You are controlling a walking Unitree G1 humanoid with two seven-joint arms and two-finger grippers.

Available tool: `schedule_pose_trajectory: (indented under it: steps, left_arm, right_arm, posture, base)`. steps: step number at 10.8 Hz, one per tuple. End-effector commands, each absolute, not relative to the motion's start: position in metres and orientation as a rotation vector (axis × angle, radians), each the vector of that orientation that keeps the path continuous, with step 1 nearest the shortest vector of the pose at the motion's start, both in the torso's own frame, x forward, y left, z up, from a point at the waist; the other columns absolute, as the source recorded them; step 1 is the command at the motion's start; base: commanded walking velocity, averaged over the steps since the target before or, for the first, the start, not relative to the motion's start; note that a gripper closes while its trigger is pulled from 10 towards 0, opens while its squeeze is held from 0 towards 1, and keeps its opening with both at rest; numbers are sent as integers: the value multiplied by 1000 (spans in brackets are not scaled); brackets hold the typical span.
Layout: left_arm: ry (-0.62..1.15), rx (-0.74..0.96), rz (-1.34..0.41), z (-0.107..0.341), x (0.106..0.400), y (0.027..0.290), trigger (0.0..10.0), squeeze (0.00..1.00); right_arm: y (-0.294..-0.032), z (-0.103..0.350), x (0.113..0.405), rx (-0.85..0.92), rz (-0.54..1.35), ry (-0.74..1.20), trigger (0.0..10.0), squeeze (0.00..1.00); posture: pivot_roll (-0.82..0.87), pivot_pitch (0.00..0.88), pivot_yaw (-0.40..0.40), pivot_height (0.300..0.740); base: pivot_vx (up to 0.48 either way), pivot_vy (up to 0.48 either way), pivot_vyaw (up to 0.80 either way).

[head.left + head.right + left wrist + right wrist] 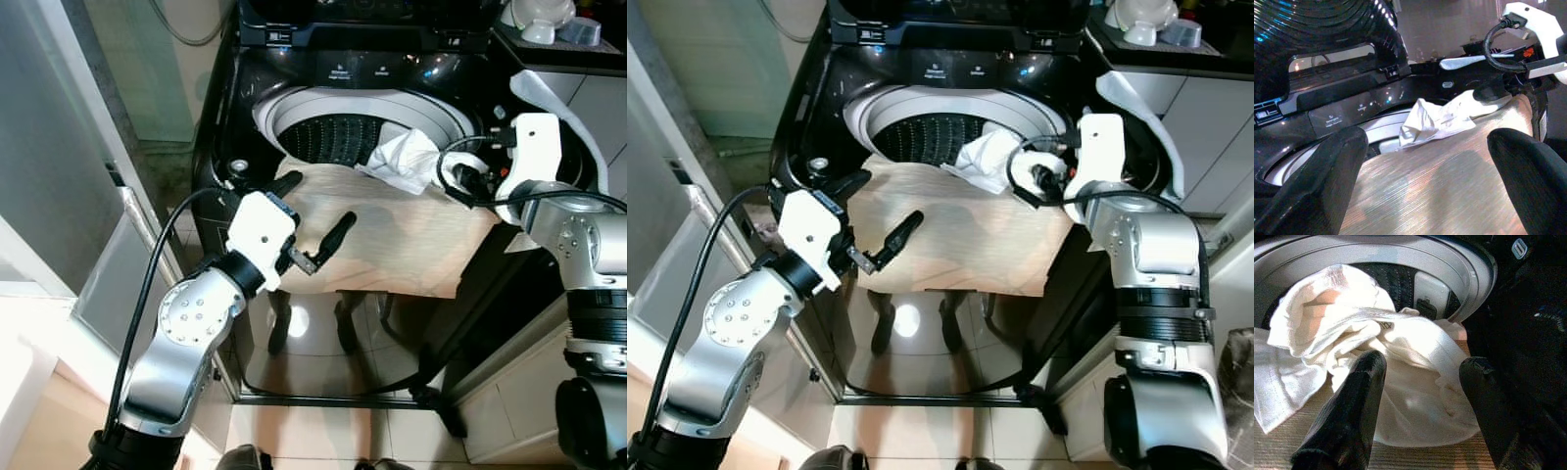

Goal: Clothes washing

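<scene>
One black top-loading washing machine (245, 88) is being viewed from above with its lid raised, and one round drum (338, 137) with a perforated dark wall is being exposed inside a pale ring. One tan board (392, 240) is lying flat across the front edge of the machine, covering part of the opening. One white garment (407, 162) is being shown bunched at the right rim of the drum, lying partly on the tan board and partly over the opening; how much of it is hanging inside the drum cannot be told. Two grippers are being counted. The left gripper (312, 227) is being held over the left part of the tan board, its two black fingers (1317, 181) spread wide with nothing between them. The right gripper (1420, 396) is being held just above the white garment, with its fingers parted and straddling the crumpled fabric without closing on it. On the counter to the right of the machine, white dishes (539, 20) are being seen at the edge of the picture.
</scene>
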State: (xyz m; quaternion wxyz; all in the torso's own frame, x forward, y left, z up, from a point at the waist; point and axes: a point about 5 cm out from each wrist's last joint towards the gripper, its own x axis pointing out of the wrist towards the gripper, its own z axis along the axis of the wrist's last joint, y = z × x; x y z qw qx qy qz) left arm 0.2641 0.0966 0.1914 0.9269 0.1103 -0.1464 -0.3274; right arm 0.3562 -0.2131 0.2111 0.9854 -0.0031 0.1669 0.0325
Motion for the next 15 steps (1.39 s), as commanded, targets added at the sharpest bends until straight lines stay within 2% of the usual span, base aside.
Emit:
schedule_pose_trajectory:
  steps: [1,4,7,10,11,12,13,14,15]
  left_arm:
    - [-308,236,-665,194,264,96,10000,0]
    - [-321,238,-642,197,266,96,10000,0]
    - [-339,234,-635,200,267,93,10000,0]
    - [-340,231,-651,201,267,88,10000,0]
    - [-339,230,-650,201,267,88,10000,0]
    - [-340,231,-649,201,268,87,10000,0]
    - [-341,233,-649,201,268,87,10000,0]
    - [-341,236,-644,201,269,88,10000,0]
    - [-339,237,-643,201,270,88,10000,0]
  right_arm:
    - [-211,206,360,-12,45,358,10000,0]
    - [-199,155,379,-35,3,482,10000,0]
    - [-177,163,401,-112,-16,373,10000,0]
    - [-150,141,400,-134,-2,429,10000,0]
    - [-144,144,402,-158,-3,376,10000,0]
    - [-134,171,411,-198,-8,196,10000,0]
    - [-126,187,415,-188,14,103,10000,0]
    - [-120,227,420,-75,-9,-102,10000,0]
    - [-116,247,421,-32,-2,-202,10000,0]
  posture:
    - [79,44,-31,740]
    - [112,24,-44,740]
    - [125,18,-37,740]
    - [140,28,-35,740]
    - [141,28,-35,740]
    - [146,23,-33,740]
    - [147,22,-33,740]
    - [141,22,-28,740]
    - [131,22,-23,740]
  base:
    - [0,0,0]
    - [0,0,0]
    - [0,0,0]
    - [0,0,0]
    - [0,0,0]
    - [0,0,0]
    - [0,0,0]
    - [0,0,0]
    - [0,0,0]
